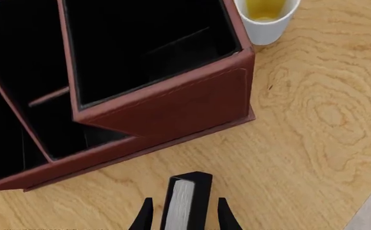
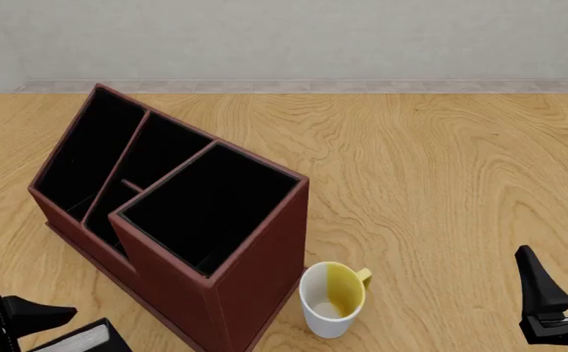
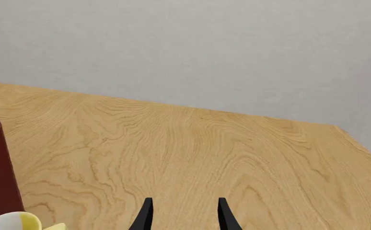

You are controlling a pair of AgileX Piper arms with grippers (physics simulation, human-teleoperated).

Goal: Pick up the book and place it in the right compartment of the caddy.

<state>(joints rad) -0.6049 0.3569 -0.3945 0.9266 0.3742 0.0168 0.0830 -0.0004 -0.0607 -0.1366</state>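
One mug (image 2: 332,299), white outside and yellow inside, stands just beside the caddy (image 2: 255,286) at its tall end, close to the right compartment (image 2: 205,213). Wood-grain table (image 2: 441,183) lies bare to the right and beyond. The left pincer (image 1: 184,218) is open around the book (image 1: 185,201), page edge showing between its fingers, near the caddy's front wall at the table's near-left corner. The right pincer (image 3: 184,215) is spread apart over bare table, holding nothing.
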